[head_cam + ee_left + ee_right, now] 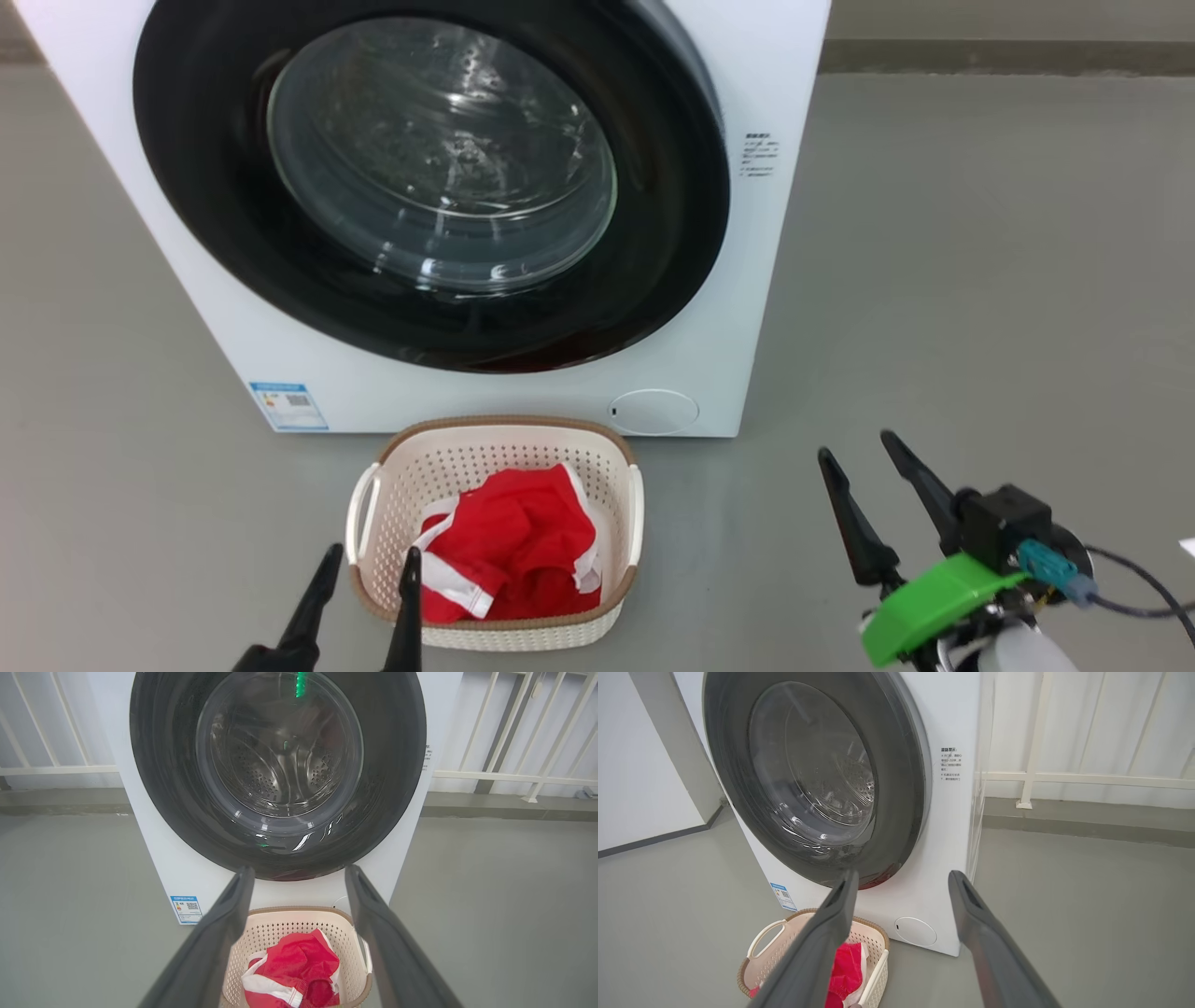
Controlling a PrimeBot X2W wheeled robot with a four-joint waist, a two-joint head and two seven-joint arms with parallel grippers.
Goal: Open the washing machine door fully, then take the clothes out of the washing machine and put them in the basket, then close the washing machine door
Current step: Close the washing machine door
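The head view's top edge cuts off the washer (pixel 747 280) and the upper rim of its door (pixel 205 205). Print on the blue label (pixel 288 405) and the side notice (pixel 759 155) is too small to read. The left gripper (pixel 372 551) is cut off below its fingers, and one hides the clothes' (pixel 523 541) edge. In the right wrist view, a finger (pixel 817 956) of the right gripper (pixel 903 875) covers much of the basket (pixel 871 938).

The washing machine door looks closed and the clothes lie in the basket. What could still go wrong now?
The washing machine door may be pushed to but not latched; the pictures cannot settle this. The open left gripper sits above and back from the basket; a retreat should not hook its rim or the clothes.
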